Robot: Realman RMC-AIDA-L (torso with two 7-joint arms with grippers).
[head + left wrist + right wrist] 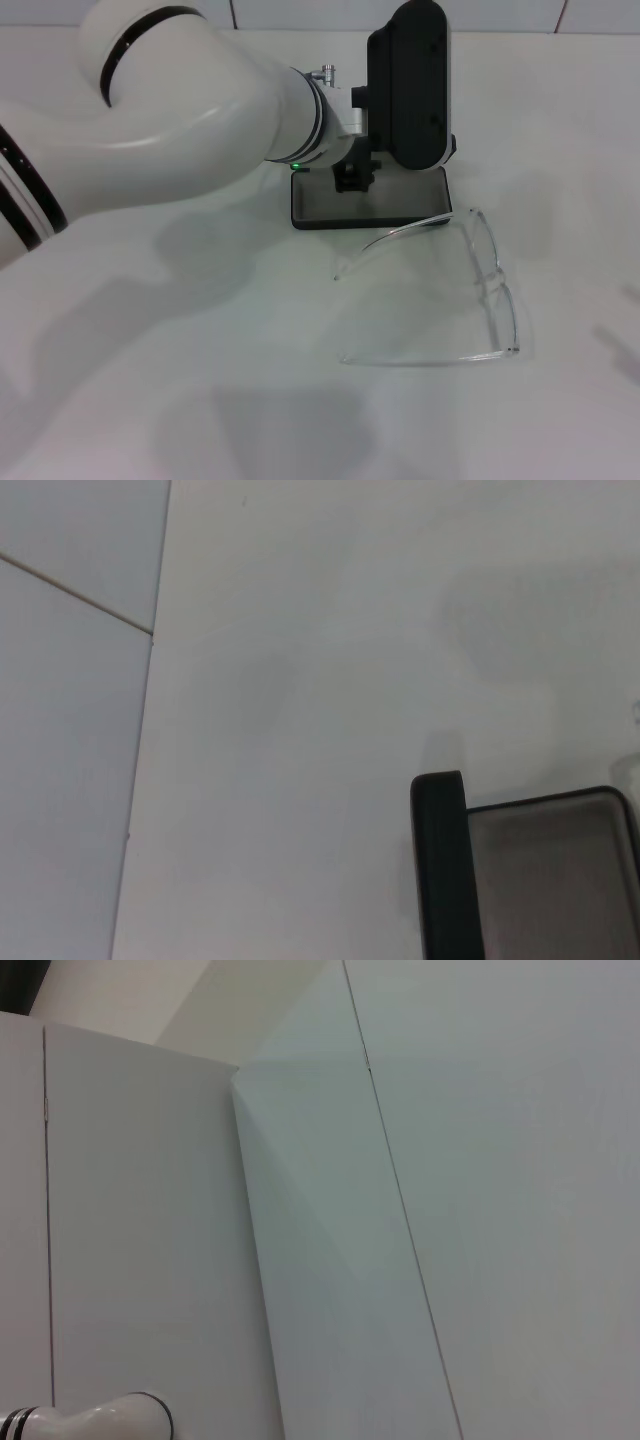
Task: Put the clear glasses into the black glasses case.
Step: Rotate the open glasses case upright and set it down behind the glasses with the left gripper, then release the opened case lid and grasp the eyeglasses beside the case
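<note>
Currently the black glasses case (375, 195) stands open on the counter (200, 380), the left tool (352, 178) over its tray, grip state unreadable, the clear glasses (470, 290) lying just beside it.

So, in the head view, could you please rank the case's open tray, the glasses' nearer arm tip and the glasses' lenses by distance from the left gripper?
1. black glasses case tray, directly under the left gripper.
2. Arm tip of the clear glasses, in front of the case.
3. Lenses, farther right.
</note>
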